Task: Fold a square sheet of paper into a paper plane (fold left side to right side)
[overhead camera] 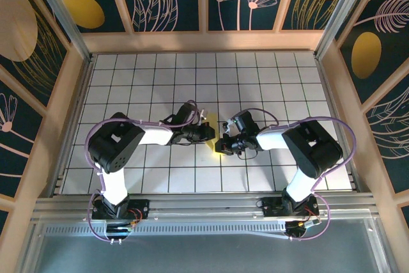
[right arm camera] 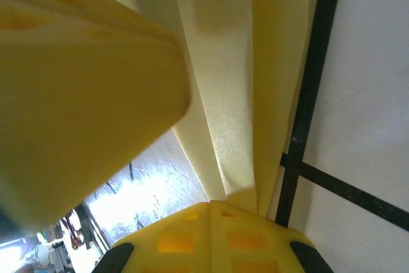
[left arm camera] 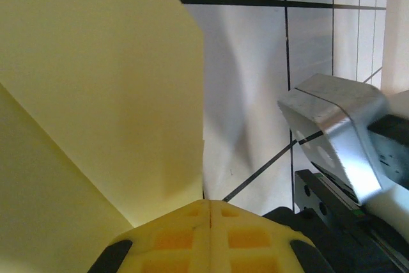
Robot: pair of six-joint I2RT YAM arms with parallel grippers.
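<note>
The yellow sheet of paper (overhead camera: 216,149) lies folded into narrow layers at the middle of the white grid table, between both grippers. In the right wrist view its long creased layers (right arm camera: 236,94) run straight into my right gripper (right arm camera: 211,204), which is shut on them. My left gripper (left arm camera: 209,204) is shut, its tips at the right edge of a broad flat panel of the paper (left arm camera: 102,94); whether it pinches the paper I cannot tell. From above, the left gripper (overhead camera: 209,133) and right gripper (overhead camera: 223,144) nearly touch over the paper. A left finger (right arm camera: 83,94) looms blurred beside the creases.
The right arm's silver wrist housing (left arm camera: 332,126) sits close on the right of the left gripper. Bare grid table (overhead camera: 268,75) stretches all round the paper. Wooden walls (overhead camera: 204,39) and metal posts (overhead camera: 64,23) fence the table.
</note>
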